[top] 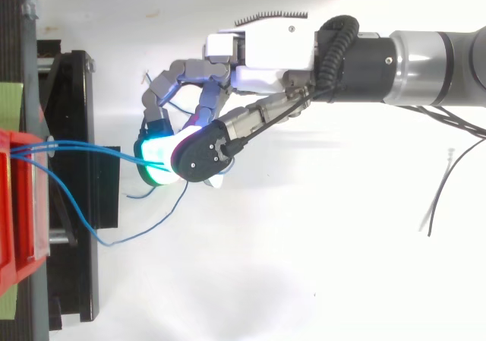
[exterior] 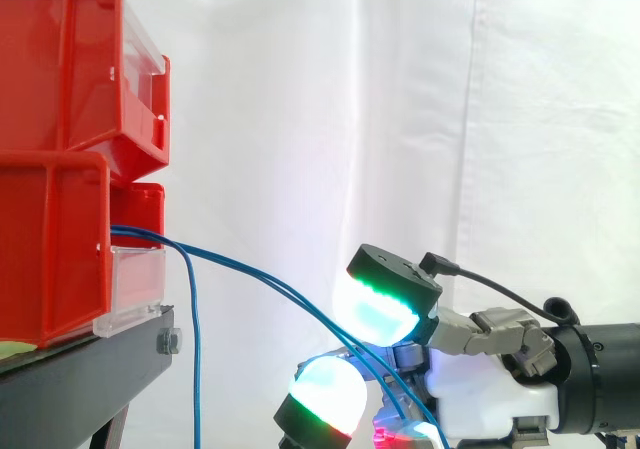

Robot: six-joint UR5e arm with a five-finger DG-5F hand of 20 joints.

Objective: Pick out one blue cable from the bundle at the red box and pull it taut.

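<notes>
Several thin blue cables (top: 91, 149) are seen coming out of the front of the lower red box (exterior: 50, 249), which is set on a black stand (exterior: 90, 379) beneath a second red bin (exterior: 70, 59), before a white curtain (exterior: 350, 119). In the side view one strand (exterior: 195, 329) is left hanging straight down just beside the stand, while two others are drawn in a shallow slope down and to the right, bowed upward in an arch. These two are led between the glowing green-and-white pads (exterior: 380, 309) of the hand (top: 266, 48), whose fingers are curled round them, but the strands are not yet gripped. In the top view these strands are shown running nearly level from the box to the fingertips, and a further strand (top: 106, 242) is seen lying slack in a loose loop that bends away from the stand and back up towards the hand
</notes>
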